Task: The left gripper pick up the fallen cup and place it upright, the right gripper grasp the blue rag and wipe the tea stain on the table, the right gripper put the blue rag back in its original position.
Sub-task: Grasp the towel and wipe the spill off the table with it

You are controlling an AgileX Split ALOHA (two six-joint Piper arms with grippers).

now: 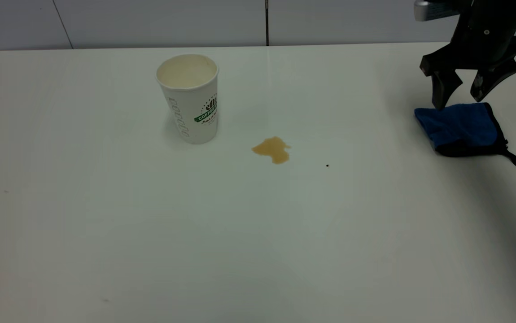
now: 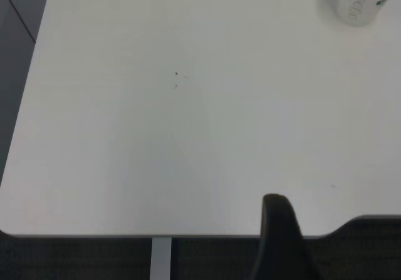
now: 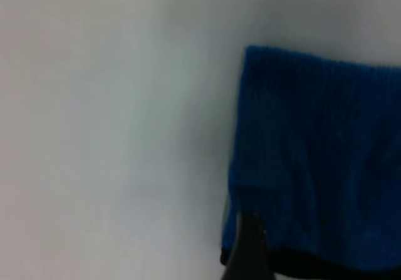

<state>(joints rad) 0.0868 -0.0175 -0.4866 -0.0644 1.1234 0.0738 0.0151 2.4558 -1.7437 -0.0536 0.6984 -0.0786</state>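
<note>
Now right hand hangs spread over blue rag.

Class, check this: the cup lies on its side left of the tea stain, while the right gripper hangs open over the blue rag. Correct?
Not quite. In the exterior view the cup stands upright, mouth up. The rest holds: it is left of the tea stain, and the right gripper hangs open over the blue rag.

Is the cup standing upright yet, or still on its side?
Upright. The cup stands on its base on the table, open mouth facing up, left of the tea stain.
</note>
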